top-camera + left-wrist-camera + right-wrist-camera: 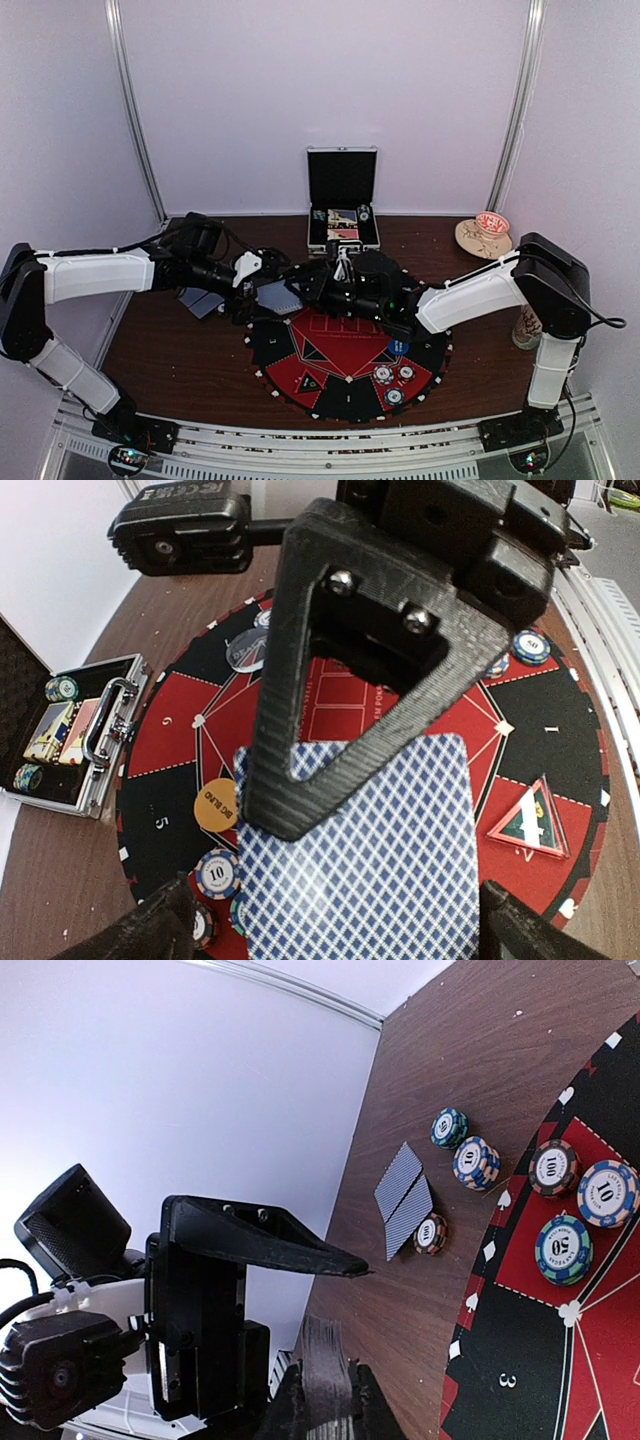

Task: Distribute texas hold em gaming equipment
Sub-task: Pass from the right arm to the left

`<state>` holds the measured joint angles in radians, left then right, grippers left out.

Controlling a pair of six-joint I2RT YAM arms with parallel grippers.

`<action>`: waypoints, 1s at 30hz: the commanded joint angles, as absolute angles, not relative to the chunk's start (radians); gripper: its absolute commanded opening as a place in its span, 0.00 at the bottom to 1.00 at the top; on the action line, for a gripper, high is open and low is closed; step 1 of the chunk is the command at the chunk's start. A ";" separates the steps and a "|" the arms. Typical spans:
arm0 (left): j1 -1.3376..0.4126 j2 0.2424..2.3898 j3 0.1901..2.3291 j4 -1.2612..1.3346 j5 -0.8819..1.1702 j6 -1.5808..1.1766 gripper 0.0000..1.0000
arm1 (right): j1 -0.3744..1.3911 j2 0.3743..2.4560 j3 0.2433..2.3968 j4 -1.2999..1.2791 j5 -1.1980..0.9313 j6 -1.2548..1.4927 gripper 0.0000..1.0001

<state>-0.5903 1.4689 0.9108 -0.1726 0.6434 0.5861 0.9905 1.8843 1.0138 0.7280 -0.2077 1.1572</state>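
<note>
My right gripper (327, 1366) is shut on a deck of blue-backed playing cards (326, 1345), seen edge-on in the right wrist view. In the left wrist view the deck's top card (370, 860) faces the camera, with a right finger lying across it. My left gripper (335, 935) is open, its fingers on either side of the deck without touching it. Both grippers meet over the far edge of the round red-and-black mat (345, 360). Two cards (403, 1198) lie face down on the wood beside chips (476, 1162). More chips (383, 375) sit on the mat.
An open metal case (343, 215) stands at the back centre. A tan dish (483, 235) sits back right and a patterned mug (527, 325) at the right edge. An orange marker disc (215, 805) and a triangular marker (530, 820) lie on the mat.
</note>
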 commanded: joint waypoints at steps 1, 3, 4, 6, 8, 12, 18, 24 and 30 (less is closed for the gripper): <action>-0.598 1.476 0.889 -0.094 0.665 0.578 0.98 | 0.993 1.846 0.997 0.819 -0.176 1.198 0.00; -0.600 1.484 0.888 -0.092 0.663 0.580 0.98 | 0.993 1.853 1.001 0.837 -0.183 1.209 0.00; -0.601 1.491 0.890 -0.093 0.663 0.580 0.98 | 0.993 1.859 1.005 0.843 -0.188 1.213 0.00; -0.602 1.504 0.895 -0.096 0.669 0.580 0.98 | 0.994 1.867 1.013 0.849 -0.193 1.218 0.00; -0.605 1.515 0.897 -0.097 0.673 0.580 0.98 | 0.994 1.876 1.018 0.857 -0.196 1.225 0.00; -0.606 1.529 0.907 -0.095 0.683 0.575 0.98 | 0.994 1.890 1.025 0.860 -0.198 1.229 0.00; -0.608 1.519 0.906 -0.095 0.708 0.571 0.95 | 0.995 1.920 1.043 0.828 -0.192 1.219 0.00; -0.609 1.525 0.914 -0.118 0.731 0.574 0.90 | 0.994 1.954 1.061 0.818 -0.196 1.218 0.00; -0.611 1.537 0.914 -0.118 0.725 0.576 0.83 | 0.995 1.960 1.066 0.830 -0.201 1.223 0.00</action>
<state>-0.6037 1.5227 0.9012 -0.1322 0.7006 0.5774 0.9909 1.9564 1.0340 0.8036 -0.2012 1.2190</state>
